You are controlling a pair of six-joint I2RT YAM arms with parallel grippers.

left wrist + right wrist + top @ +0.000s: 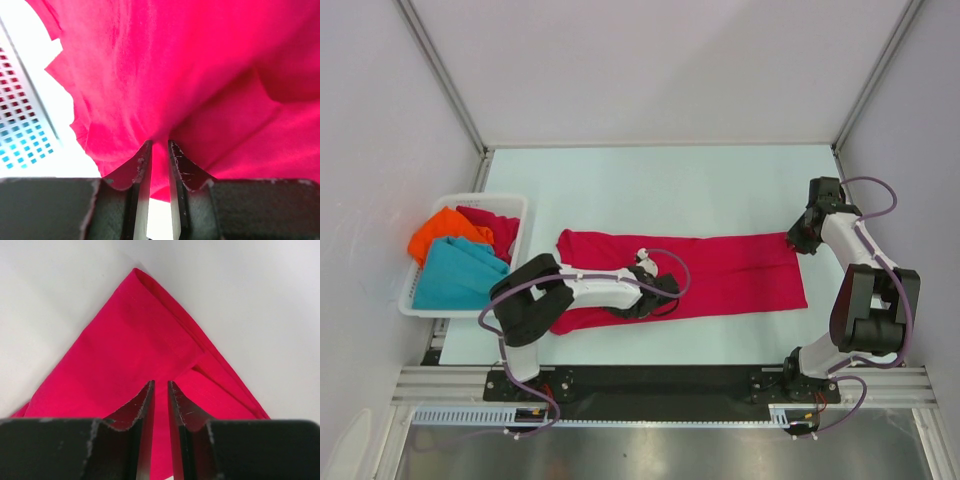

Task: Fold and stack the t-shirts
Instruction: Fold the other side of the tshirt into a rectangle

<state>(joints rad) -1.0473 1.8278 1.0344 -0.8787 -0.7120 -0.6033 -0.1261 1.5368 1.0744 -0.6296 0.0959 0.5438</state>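
Four shirts are in view, and one is being worked.

1. Table (650, 180): white, and it carries everything listed below.
2. Red shirt (740, 270): lies just right of the basket as a long flat band running away from it. It looks already narrowed lengthwise.
3. Basket (490, 196): white and slotted. It holds the teal shirt (455, 272) at its near side, the orange shirt (440, 235) behind that, and a crimson shirt (498, 228) in the corner nearest the red shirt. All three are loose and unfolded.
4. Left gripper (160, 145): sits on the half of the band nearer the basket, at the near edge. Its fingers (142, 165) stand a narrow slit apart with red cloth lying beneath the tips. Creases radiate from that point, but the cloth is not pinched.
5. Right gripper (160, 384): is at the band's far corner, the point farthest from the basket. Its fingers (145, 405) are nearly together over flat cloth. Red shows through the slit, but I cannot tell whether a layer is caught or merely lies beneath.

Assessment: the fold of the first shirt is in hand, and nothing is stacked yet. The next move looks to be a crosswise fold, bringing one end of the band over the other. That calls for a confirmed hold at both points, both hands lifting together, and the edges kept square as the cloth is laid down.
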